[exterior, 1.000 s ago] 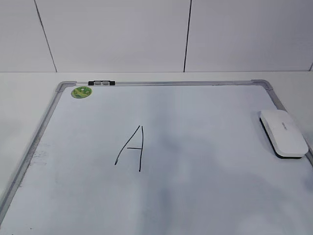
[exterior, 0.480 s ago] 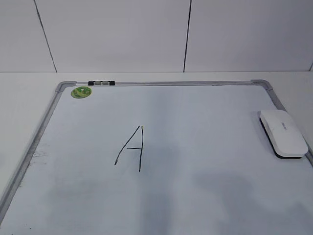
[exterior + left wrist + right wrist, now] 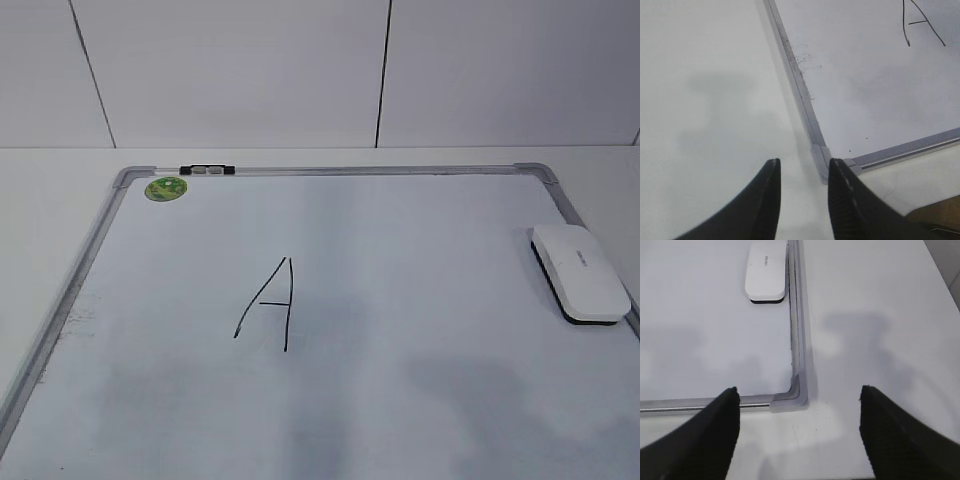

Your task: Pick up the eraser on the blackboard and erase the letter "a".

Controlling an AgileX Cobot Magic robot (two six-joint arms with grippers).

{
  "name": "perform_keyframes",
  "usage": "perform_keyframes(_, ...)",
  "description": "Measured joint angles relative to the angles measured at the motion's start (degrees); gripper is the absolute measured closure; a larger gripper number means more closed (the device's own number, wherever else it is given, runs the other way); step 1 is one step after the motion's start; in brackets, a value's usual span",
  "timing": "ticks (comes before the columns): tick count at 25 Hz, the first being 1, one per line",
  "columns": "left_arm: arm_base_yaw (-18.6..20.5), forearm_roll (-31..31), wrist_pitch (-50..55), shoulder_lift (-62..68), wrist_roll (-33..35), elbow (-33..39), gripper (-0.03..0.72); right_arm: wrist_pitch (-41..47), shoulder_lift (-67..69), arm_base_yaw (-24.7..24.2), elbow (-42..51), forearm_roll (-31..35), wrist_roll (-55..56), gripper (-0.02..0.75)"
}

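The white eraser [image 3: 580, 272] lies flat at the right edge of the whiteboard [image 3: 430, 280], black felt down. It also shows in the right wrist view [image 3: 766, 275], far ahead of my right gripper [image 3: 798, 390], which is wide open and empty above the board's near right corner. My left gripper [image 3: 805, 162] is open and empty above the table beside the board's near left corner [image 3: 821, 157]. A tall capital "A" [image 3: 270, 303] is drawn mid-board. No small lowercase "a" shows in any view. Neither gripper shows in the exterior view.
A round green magnet [image 3: 166, 188] and a small black-and-grey clip [image 3: 207, 170] sit at the board's far left. The board lies on a white table [image 3: 880, 315] with a white panelled wall [image 3: 240, 70] behind. Faint smudges [image 3: 805, 57] mark the left frame.
Only soft shadows on the near part of the board have shifted. The eraser, magnet and writing have not moved.
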Motion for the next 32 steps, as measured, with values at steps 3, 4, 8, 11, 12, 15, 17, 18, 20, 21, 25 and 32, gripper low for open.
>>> perform_keyframes(3,0.00,0.00,-0.14,0.00,0.00,0.00,0.443,-4.10,0.00,0.00,1.36,-0.11,0.00,0.145)
perform_keyframes(4,0.00,0.00,-0.14,0.00,0.00,0.00,0.443,-4.65,0.00,0.00,1.86,-0.11,0.00,0.145)
perform_keyframes(8,0.00,0.05,-0.14,0.00,0.00,0.00,0.443,-5.37,0.00,0.00,2.04,-0.11,0.00,0.145)
perform_keyframes(11,0.00,0.05,-0.14,0.00,0.00,0.00,0.443,-5.51,0.00,0.00,2.13,-0.11,0.00,0.145)
perform_keyframes(12,0.00,0.05,-0.14,0.00,0.00,0.00,0.443,-5.51,0.00,0.00,2.13,-0.11,0.00,0.145)
perform_keyframes(15,0.00,0.05,-0.14,0.00,0.00,0.00,0.443,-5.61,0.00,0.00,2.13,-0.11,0.00,0.145)
perform_keyframes(17,0.00,0.05,-0.14,0.00,0.00,0.00,0.443,-5.61,0.00,0.00,2.13,-0.11,0.00,0.145)
perform_keyframes(18,0.00,0.05,-0.14,0.00,0.00,0.00,0.443,-5.61,0.00,0.00,2.13,-0.11,0.00,0.145)
perform_keyframes(20,0.00,0.05,-0.14,0.00,0.00,0.00,0.443,-5.61,0.00,0.00,2.13,-0.11,0.00,0.145)
perform_keyframes(21,0.00,0.05,-0.14,0.00,0.00,0.00,0.443,-5.61,0.00,0.00,2.13,-0.11,0.00,0.145)
perform_keyframes(25,0.00,0.05,-0.14,-0.09,0.00,0.00,0.443,-5.61,0.00,0.00,2.13,-0.11,0.00,0.145)
perform_keyframes(32,0.00,0.05,-0.14,-3.92,0.00,0.00,0.443,-5.72,-0.25,0.00,2.13,-0.11,0.00,0.145)
